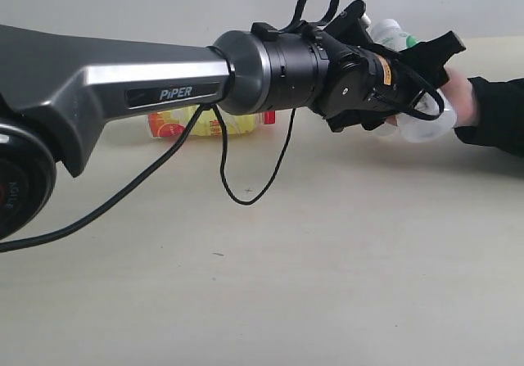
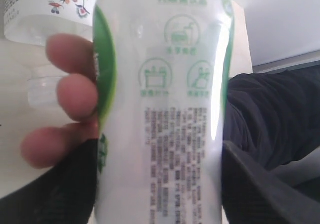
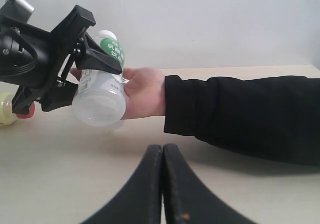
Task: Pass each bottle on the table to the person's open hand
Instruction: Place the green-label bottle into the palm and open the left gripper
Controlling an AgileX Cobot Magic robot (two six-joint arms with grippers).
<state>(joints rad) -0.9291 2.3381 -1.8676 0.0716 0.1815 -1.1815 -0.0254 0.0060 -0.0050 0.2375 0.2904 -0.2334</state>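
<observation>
Bottle (image 3: 100, 91) clamped in the left hand (image 1: 430, 79), lying against the person's palm (image 3: 142, 91).
Above the tabletop (image 1: 327, 284) the arm (image 1: 123, 79), lettered "PiPER", reaches right; its hand's jaws stand part open, gripping the bottle's sides. The bottle tilts, cap up, base low, with fingers (image 2: 75, 96) curling round it, so letting go looks next. The right hand (image 3: 162, 184) is shut, empty and well apart. A yellow bottle (image 1: 205, 124) lies behind the arm. The held bottle's label has green Chinese print, too soft to read.

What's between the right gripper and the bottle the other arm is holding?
Only bare table, seen in the right wrist view, between the right gripper and the whitish bottle.
</observation>
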